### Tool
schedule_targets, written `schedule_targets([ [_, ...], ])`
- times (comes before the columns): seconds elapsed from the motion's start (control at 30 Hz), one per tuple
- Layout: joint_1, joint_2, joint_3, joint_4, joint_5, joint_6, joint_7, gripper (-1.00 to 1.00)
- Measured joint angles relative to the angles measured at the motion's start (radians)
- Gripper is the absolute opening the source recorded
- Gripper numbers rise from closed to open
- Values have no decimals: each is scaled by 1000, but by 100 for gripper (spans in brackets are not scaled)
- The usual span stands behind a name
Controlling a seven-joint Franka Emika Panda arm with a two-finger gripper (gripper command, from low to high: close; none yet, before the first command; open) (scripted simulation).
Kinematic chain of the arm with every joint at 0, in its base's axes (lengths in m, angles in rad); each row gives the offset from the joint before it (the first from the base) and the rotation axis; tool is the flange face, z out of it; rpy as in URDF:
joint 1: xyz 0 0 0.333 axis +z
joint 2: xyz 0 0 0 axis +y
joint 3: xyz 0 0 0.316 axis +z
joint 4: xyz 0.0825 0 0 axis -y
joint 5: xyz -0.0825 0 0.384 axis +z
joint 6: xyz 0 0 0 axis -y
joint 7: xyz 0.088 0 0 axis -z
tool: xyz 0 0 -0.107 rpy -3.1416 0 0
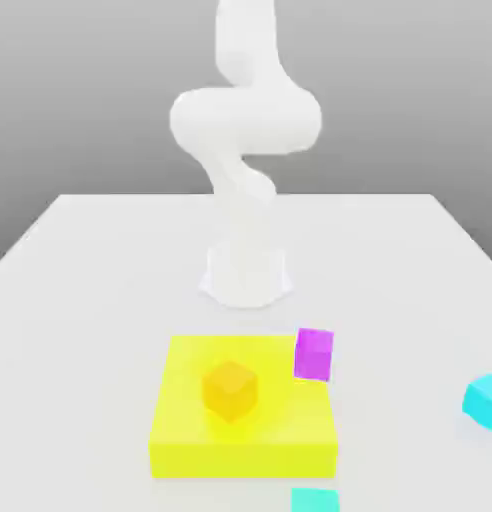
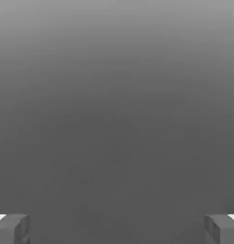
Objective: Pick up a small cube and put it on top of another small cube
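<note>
Cubes sit scattered on the white bench (image 1: 80, 300) in front of the arm (image 1: 245, 170), whose base stands toward the far middle and whose upper links rise out of the exterior view's top edge.

An orange cube (image 1: 230, 390) rests on the middle of a flat yellow slab (image 1: 240, 440), turned so that one corner points roughly toward the camera; it has equal sides and so no long axis. A magenta cube (image 1: 314, 354) stands at the slab's far corner on the exterior view's right, its front face nearly square to the camera, overlapping the slab's edge; whether it rests on the slab or just beside it cannot be told. A cyan cube (image 1: 484, 401) lies well apart toward the exterior view's right edge, rotated with a corner forward. Another cyan block (image 1: 315, 500) shows just in front of the slab, cut off by the bottom edge.

In the hand view the claw (image 2: 117, 228) has its two grey fingertips (image 2: 12, 228) spread wide apart, gaping with nothing between them, facing a plain grey backdrop.
</note>
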Motion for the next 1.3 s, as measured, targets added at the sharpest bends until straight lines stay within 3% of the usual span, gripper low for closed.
schedule_targets([
  [0.5, -47, 551, 104, 8, -111, 155, 175, 0],
  [0.97, -19, 1047, 133, 13, -111, 309, 263, 0],
  [1.1, 6, 1192, 106, 38, -137, 411, 288, 0],
  [1.13, 11, 1218, 99, 44, -144, 432, 293, -100],
  [1.3, 11, 1218, 99, 44, -144, 433, 293, -100],
])
